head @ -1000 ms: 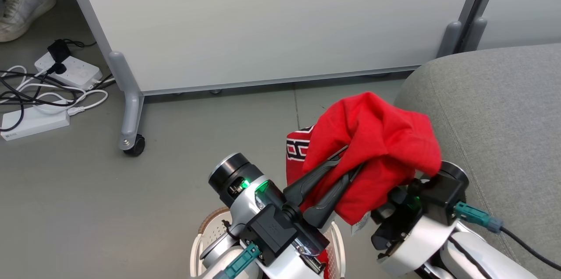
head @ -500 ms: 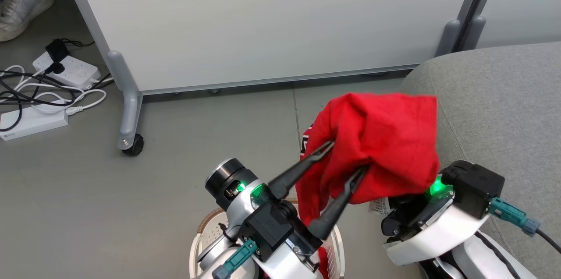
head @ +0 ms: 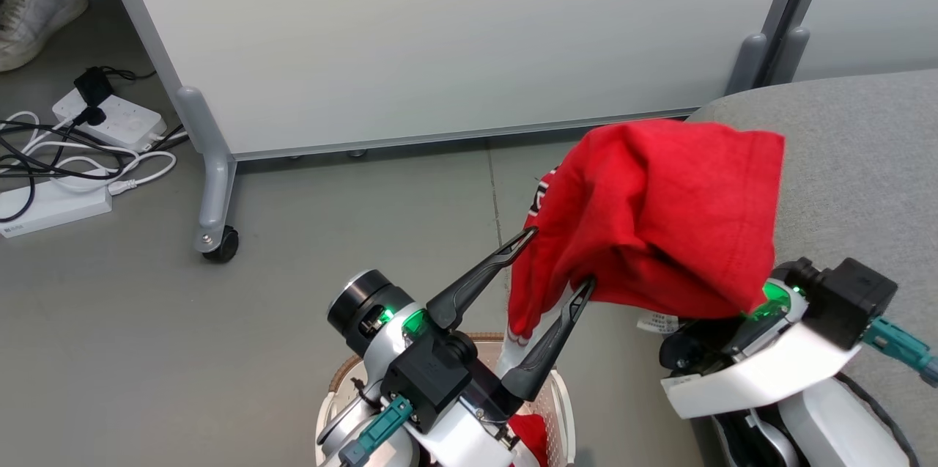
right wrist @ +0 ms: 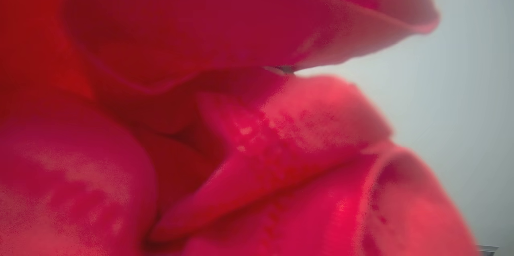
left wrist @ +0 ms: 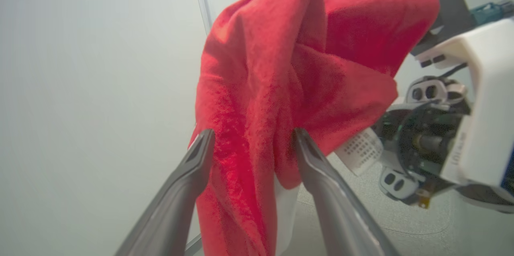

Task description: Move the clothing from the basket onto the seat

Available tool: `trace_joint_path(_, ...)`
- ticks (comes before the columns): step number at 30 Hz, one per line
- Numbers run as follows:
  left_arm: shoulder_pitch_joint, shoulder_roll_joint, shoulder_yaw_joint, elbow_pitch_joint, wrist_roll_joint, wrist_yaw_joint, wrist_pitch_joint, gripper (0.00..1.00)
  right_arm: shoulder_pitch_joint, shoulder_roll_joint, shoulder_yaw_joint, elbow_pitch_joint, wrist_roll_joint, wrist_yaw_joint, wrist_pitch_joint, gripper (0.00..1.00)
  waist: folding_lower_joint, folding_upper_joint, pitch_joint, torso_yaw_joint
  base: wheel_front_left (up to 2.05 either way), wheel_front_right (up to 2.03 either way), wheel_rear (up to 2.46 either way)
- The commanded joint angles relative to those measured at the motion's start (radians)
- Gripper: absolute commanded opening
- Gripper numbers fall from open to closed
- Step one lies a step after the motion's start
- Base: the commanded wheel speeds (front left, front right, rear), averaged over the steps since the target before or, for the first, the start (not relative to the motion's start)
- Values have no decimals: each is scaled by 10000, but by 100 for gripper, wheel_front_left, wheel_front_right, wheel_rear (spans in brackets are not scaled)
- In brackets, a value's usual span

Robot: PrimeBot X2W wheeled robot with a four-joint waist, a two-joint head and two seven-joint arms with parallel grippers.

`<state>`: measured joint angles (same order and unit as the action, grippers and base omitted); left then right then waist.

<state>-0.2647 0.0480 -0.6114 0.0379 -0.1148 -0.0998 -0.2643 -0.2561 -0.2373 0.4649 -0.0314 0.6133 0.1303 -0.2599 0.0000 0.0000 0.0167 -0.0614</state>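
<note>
**A:** Which step is in hand?

**B:** The carry. One bright red garment (head: 659, 225) of soft fabric is held in the air, clear of the oval cream-white perforated plastic basket (head: 563, 408). It hangs near the rounded corner of the large grey upholstered seat (head: 857, 159) and is not resting on it.

**A:** Grippers?

**B:** The left gripper (head: 560, 257) has its fingers spread wide. Cloth hangs loose between them and nothing is pinched. The right gripper (head: 703, 346) is closed, its fingers buried under the bunched cloth. The load hangs from it, so I judge it has the grip.

**A:** Next move?

**B:** Draw the left fingers clear of the hanging tail, since they could snag. Then swing the right arm over the seat, lower, and release. More red cloth (head: 527, 434) lies in the basket, so the task is not finished.
</note>
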Motion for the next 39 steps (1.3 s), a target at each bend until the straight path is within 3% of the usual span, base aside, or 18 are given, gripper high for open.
trace_joint_path(1, 185, 43, 99, -18, -10, -7, 5, 100, 103, -3, -130, -106, 74, 9, -47, 0, 0, 0, -3, 1, 0, 0, 0)
trace_joint_path(10, 621, 42, 410, 196, 183, -108, 5, 100, 415, -158, -983, 60, -389, 7, -47, 0, 0, 0, -43, 9, 0, 0, 0)
trace_joint_path(27, 1850, 305, 1372, 368, 330, -313, 5, 100, 1443, 250, -2324, 184, -1050, 9, -47, 0, 0, 0, 15, -266, 0, 0, 0)
trace_joint_path(39, 2386, 528, 974, 46, 345, -302, 5, 100, 2043, 599, -3354, 451, -1008, 9, -47, 0, 0, 0, 9, -376, 0, 0, 0)
